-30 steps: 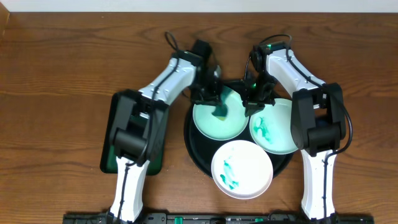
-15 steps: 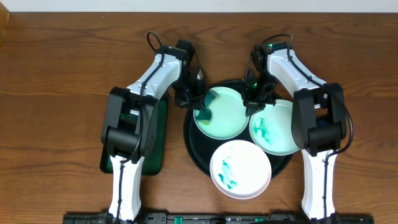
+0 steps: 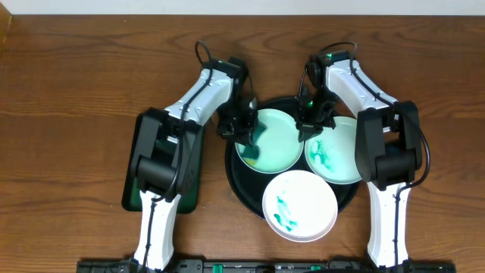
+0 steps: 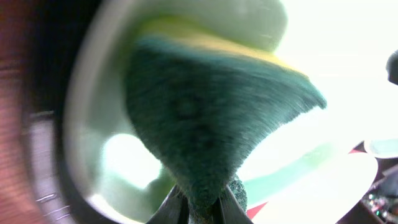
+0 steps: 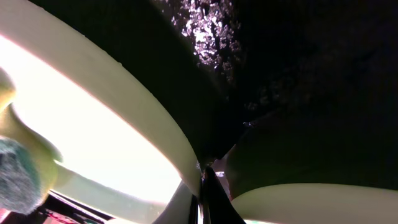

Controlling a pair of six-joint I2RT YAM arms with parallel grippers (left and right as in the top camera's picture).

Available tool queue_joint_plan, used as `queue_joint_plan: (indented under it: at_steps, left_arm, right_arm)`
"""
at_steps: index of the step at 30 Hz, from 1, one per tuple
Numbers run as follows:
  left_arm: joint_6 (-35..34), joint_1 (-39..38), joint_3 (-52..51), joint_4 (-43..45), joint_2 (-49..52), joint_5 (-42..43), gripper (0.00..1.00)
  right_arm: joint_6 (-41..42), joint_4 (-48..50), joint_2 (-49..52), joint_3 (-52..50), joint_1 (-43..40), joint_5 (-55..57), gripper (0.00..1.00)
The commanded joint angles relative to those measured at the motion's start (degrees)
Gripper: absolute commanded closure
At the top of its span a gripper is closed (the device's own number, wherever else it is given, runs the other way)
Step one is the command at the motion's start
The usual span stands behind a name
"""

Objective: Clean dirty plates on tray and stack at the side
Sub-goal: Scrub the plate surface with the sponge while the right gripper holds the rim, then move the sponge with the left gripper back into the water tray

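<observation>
On the black tray [image 3: 241, 182] lie three plates. The back-left plate [image 3: 274, 136] is pale mint and bare of smears. My left gripper [image 3: 244, 130] is shut on a green and yellow sponge [image 3: 251, 146] that presses on this plate's left part. The left wrist view is filled by the sponge [image 4: 211, 106] above the left gripper [image 4: 202, 208]. My right gripper [image 3: 306, 129] is shut on the same plate's right rim, which in the right wrist view [image 5: 93, 118] runs down into the right gripper [image 5: 203, 180]. The right plate [image 3: 337, 155] and the front plate [image 3: 301, 205] carry teal smears.
A dark green rectangular tray [image 3: 191, 178] lies on the wooden table [image 3: 68, 114] left of the black tray, mostly under my left arm. The front plate overhangs the black tray's front rim.
My left gripper has dragged the sponge from the middle of the back-left plate to its left edge. The front plate has shifted slightly right. The right gripper has stayed put.
</observation>
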Motion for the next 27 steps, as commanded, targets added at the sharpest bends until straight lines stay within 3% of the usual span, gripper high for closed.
queue_joint_plan:
  at_steps: [1,8,13,20,27]
  left_arm:
    - [2.49,-1.95,-0.48,2.05,1.09,5.97,0.93]
    - [2.25,-2.62,-0.48,6.43,1.09,12.74,0.93]
    - [2.21,-2.32,-0.48,7.17,1.07,12.28,0.93]
    - [1.18,0.96,-0.42,3.93,-1.03,1.92,0.93]
    - [-0.22,2.34,-0.42,0.52,-10.97,-13.79,0.93]
  right_arm:
    - [0.74,0.09,0.98,-0.31,-0.68,2.58,0.99]
    - [0.70,0.09,0.98,-0.31,-0.68,2.60,0.99]
    - [0.72,0.11,0.98,-0.31,-0.68,2.58,0.99]
    - [0.70,0.33,0.98,-0.31,-0.68,2.58,0.99]
    - [0.70,1.01,0.98,-0.31,-0.68,2.12,0.99]
